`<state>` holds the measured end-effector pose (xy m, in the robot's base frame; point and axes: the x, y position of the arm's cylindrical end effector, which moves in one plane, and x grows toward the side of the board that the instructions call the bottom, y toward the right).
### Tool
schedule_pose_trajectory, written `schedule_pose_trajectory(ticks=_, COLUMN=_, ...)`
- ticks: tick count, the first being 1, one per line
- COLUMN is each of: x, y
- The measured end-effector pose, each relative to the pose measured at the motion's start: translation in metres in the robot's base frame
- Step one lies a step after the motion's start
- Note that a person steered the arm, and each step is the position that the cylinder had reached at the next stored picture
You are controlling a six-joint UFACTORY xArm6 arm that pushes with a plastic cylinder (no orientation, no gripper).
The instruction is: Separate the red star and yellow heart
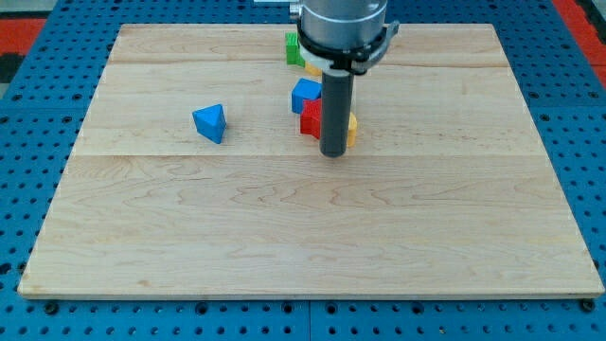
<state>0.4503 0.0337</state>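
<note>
The red star lies near the board's top centre, partly hidden behind the rod. The yellow heart shows as a sliver at the rod's right side, close beside the red star. My tip rests on the board just below these two blocks, in front of them. A blue block sits touching the red star at its upper left.
A blue triangular block lies alone to the view's left. A green block and a yellow piece sit near the top edge, partly hidden by the arm. The wooden board lies on a blue pegboard.
</note>
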Motion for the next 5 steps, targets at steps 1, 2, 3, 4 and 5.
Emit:
schedule_pose_trajectory(ticks=1, x=0.015, y=0.060)
schedule_pose_trajectory(ticks=2, x=-0.002, y=0.068)
schedule_pose_trajectory(ticks=3, x=-0.019, y=0.031)
schedule_pose_trajectory(ticks=4, x=-0.038, y=0.002)
schedule_pose_trajectory(ticks=5, x=-0.059, y=-0.023)
